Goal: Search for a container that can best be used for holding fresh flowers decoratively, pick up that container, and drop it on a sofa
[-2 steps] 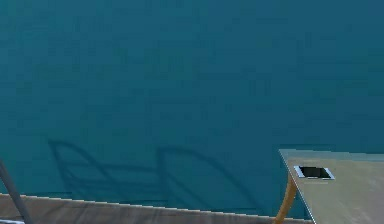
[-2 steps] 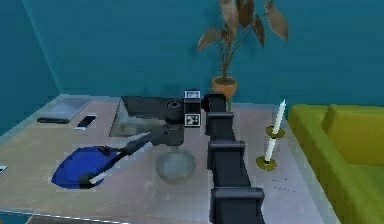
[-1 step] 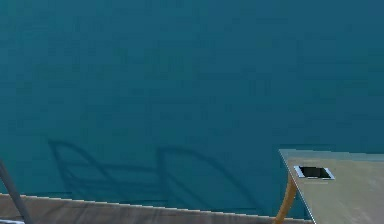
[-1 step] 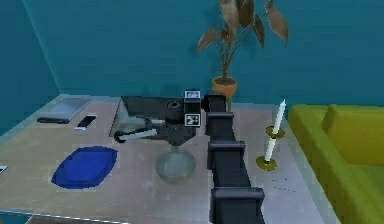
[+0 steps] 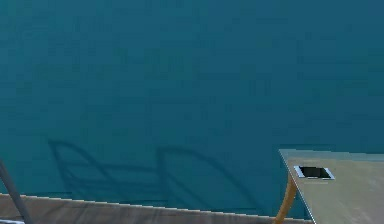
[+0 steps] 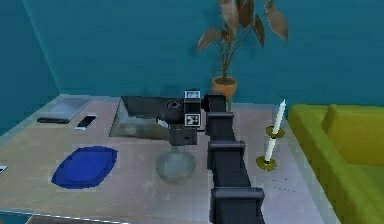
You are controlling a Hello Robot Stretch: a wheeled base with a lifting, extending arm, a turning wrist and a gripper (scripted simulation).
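Glassy round container (image 6: 176,166) on table (image 6: 40,152), near pincer (image 6: 168,114)

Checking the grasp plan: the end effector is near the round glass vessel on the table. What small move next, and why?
Probably a short lift of the arm: the end effector is close to the glass vessel on the table, and I cannot tell whether it holds it; lifting would show.

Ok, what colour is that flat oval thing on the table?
Blue; the oval thing, best in the arm side view.
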